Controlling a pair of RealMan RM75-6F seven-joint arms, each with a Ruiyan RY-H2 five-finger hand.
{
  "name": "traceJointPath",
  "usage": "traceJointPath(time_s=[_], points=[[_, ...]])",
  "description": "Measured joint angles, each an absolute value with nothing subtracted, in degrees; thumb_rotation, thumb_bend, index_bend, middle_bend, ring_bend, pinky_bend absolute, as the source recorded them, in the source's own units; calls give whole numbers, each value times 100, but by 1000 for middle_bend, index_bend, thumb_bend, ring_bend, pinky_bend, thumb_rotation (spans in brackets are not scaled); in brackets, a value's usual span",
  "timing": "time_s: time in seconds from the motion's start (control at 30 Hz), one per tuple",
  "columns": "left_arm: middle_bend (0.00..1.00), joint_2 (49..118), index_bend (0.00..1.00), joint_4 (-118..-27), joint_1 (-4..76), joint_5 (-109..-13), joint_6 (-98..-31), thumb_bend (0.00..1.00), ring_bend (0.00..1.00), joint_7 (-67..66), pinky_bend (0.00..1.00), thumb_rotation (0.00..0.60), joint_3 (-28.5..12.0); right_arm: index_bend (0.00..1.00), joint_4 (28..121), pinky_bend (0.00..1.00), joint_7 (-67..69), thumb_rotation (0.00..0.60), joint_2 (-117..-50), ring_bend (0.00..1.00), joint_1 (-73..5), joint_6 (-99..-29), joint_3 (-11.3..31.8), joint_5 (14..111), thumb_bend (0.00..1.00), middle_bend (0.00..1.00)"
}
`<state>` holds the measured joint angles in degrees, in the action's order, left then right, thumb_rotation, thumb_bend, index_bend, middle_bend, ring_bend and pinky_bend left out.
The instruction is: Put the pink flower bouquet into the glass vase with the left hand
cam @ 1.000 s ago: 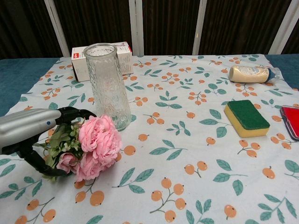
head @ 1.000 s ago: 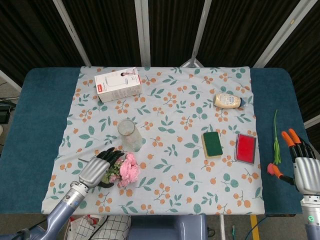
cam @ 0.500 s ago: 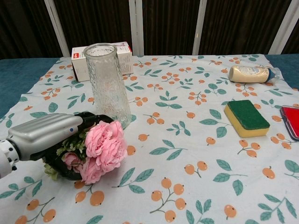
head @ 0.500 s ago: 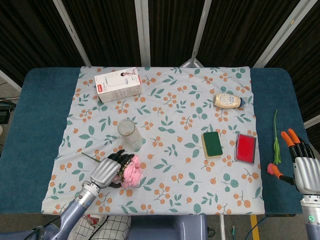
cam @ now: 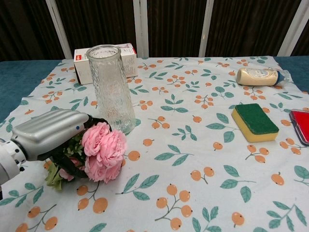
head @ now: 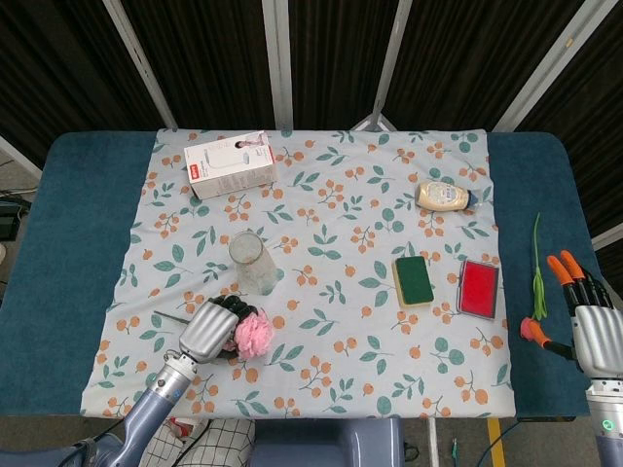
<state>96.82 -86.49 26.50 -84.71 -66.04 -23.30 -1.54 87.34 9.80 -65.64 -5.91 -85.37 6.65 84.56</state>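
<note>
My left hand (head: 209,329) (cam: 50,135) grips the pink flower bouquet (head: 255,334) (cam: 103,152) just above the tablecloth at the near left, its dark fingers wrapped around the leafy stems. The pink blooms point right, toward the middle of the table. A thin stem (head: 167,315) sticks out to the left behind the hand. The glass vase (head: 249,261) (cam: 111,88) stands upright and empty just beyond the bouquet. My right hand (head: 594,326) rests at the far right edge with its orange-tipped fingers spread, holding nothing.
A white box (head: 230,163) lies at the back left. A mayonnaise bottle (head: 444,196) lies on its side at the back right. A green-and-yellow sponge (head: 413,280) and a red flat case (head: 479,288) sit right of centre. A green stem (head: 536,272) lies by the right hand.
My left hand has closed around the bouquet's stems, drawing it right and nearer the vase. The right hand has stayed put.
</note>
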Motion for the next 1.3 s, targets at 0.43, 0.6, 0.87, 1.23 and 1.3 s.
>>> traceJointPath(time_s=[0.43, 0.6, 0.87, 1.23, 1.3], points=[[492, 9688, 458, -8570, 2648, -8419, -6656, 353, 359, -2202, 500, 600, -176, 102, 8758, 136, 1018, 600, -6545, 71, -594, -8496, 658, 8435, 301, 36], [527, 9673, 484, -8539, 2648, -8692, -6887, 400, 407, -1825, 547, 600, -181, 103, 8762, 136, 1010, 600, -6545, 71, -594, -8487, 661, 8420, 301, 36], [514, 9539, 485, -8631, 2634, -9022, -7212, 399, 409, -1057, 547, 600, -181, 103, 8780, 137, 984, 600, -6547, 71, -596, -8478, 659, 8413, 301, 36], [490, 8904, 481, -9721, 2764, -9703, -7676, 396, 408, 155, 519, 600, -309, 104, 8791, 135, 904, 600, -6563, 71, -609, -8437, 645, 8401, 301, 36], [493, 8695, 478, -10134, 2809, -9721, -7681, 396, 409, 248, 519, 600, -377, 105, 8796, 137, 891, 600, -6563, 71, -609, -8426, 638, 8400, 301, 36]])
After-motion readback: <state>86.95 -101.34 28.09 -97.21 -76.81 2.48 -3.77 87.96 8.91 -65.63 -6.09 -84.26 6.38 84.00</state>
